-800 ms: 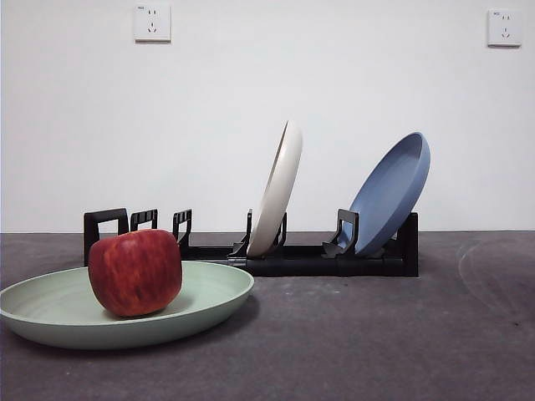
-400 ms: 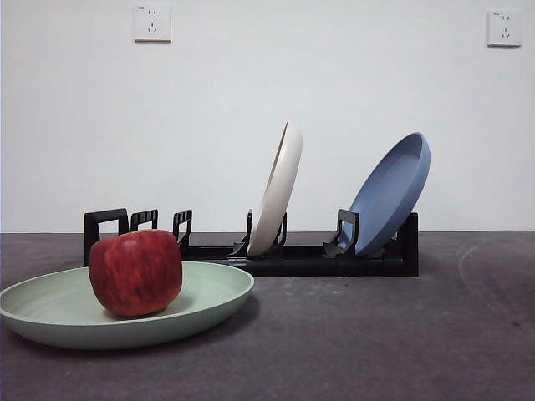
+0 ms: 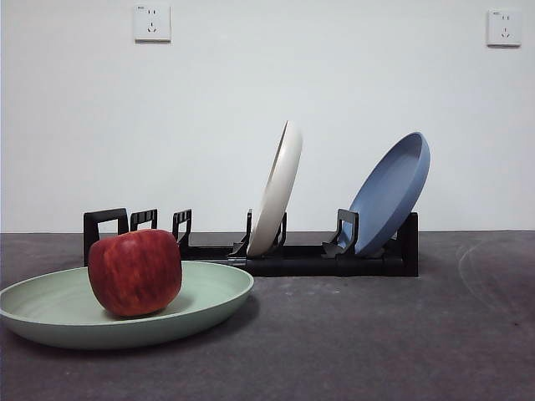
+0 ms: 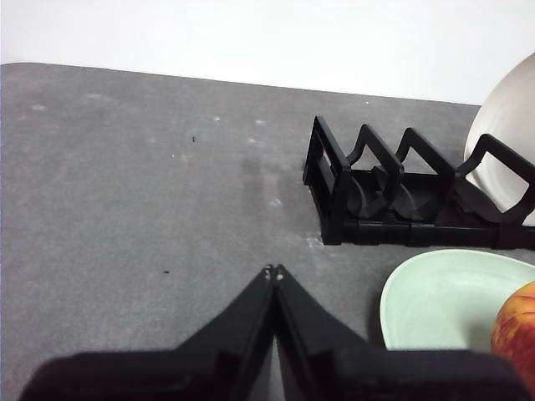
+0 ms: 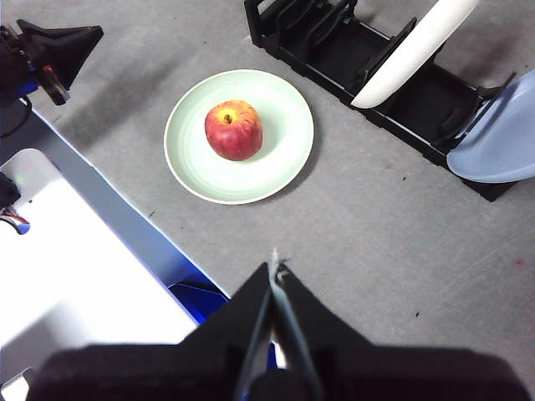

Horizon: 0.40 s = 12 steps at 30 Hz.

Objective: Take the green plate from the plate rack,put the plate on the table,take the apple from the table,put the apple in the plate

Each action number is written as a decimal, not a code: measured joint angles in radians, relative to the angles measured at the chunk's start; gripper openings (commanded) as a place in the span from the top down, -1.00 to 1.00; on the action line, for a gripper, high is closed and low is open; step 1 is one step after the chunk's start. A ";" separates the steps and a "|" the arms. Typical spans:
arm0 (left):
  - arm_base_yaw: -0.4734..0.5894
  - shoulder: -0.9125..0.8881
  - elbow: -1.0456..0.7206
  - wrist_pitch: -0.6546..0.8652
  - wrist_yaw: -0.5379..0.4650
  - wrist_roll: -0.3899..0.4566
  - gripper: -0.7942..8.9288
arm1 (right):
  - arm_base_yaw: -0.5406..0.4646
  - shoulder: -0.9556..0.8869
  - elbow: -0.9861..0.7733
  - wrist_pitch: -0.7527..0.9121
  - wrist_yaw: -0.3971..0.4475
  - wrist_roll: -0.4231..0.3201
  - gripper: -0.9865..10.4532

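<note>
The green plate (image 3: pixel 201 292) lies flat on the dark grey table (image 3: pixel 376 334), in front of the black plate rack (image 3: pixel 318 259). The red apple (image 3: pixel 135 271) sits upright in the plate, also seen as apple (image 5: pixel 233 129) on the plate (image 5: pixel 276 159) from high up. My right gripper (image 5: pixel 274 261) hangs far above the table, jaws shut and holding nothing. My left gripper (image 4: pixel 272 272) is shut and empty, low over bare table beside the rack's handle end (image 4: pixel 330 188); the plate (image 4: pixel 426 296) and apple (image 4: pixel 518 330) lie off to one side of it. Neither gripper shows in the front view.
A cream-white plate (image 3: pixel 278 188) and a blue plate (image 3: pixel 389 194) lean in the rack's slots. In the right wrist view, the other arm (image 5: pixel 46 54) and a white and blue base (image 5: pixel 75 267) sit past the table's edge.
</note>
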 measured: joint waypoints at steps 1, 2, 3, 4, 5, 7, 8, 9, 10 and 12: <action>0.000 0.003 0.000 0.000 0.000 0.000 0.84 | 0.000 0.000 0.000 0.000 0.000 0.000 0.83; 0.000 0.006 0.000 0.000 0.000 0.000 0.84 | 0.000 0.000 0.000 0.000 0.000 0.000 0.83; 0.000 0.008 0.000 0.000 0.000 0.000 0.84 | 0.000 0.000 0.000 0.000 0.000 0.000 0.83; 0.000 0.011 0.000 0.000 0.000 0.000 0.84 | 0.000 0.000 0.000 0.000 0.000 0.000 0.83; 0.000 0.013 0.000 0.000 0.000 0.000 0.84 | 0.000 0.000 0.000 0.000 0.000 0.000 0.83; 0.000 0.019 0.000 0.000 0.000 0.000 0.84 | 0.000 0.000 0.000 0.000 0.000 0.000 0.83; 0.000 0.021 0.000 0.000 0.000 0.000 0.84 | 0.000 0.000 0.000 0.000 0.000 0.000 0.83; 0.000 0.025 0.000 0.000 0.000 0.000 0.84 | 0.000 0.000 0.000 0.000 0.000 0.000 0.83; 0.000 0.028 0.000 0.000 0.000 0.000 0.84 | 0.000 0.000 0.000 0.000 0.000 0.000 0.83; 0.000 0.034 0.000 0.000 0.000 0.000 0.84 | 0.000 0.000 0.000 0.000 0.000 0.000 0.83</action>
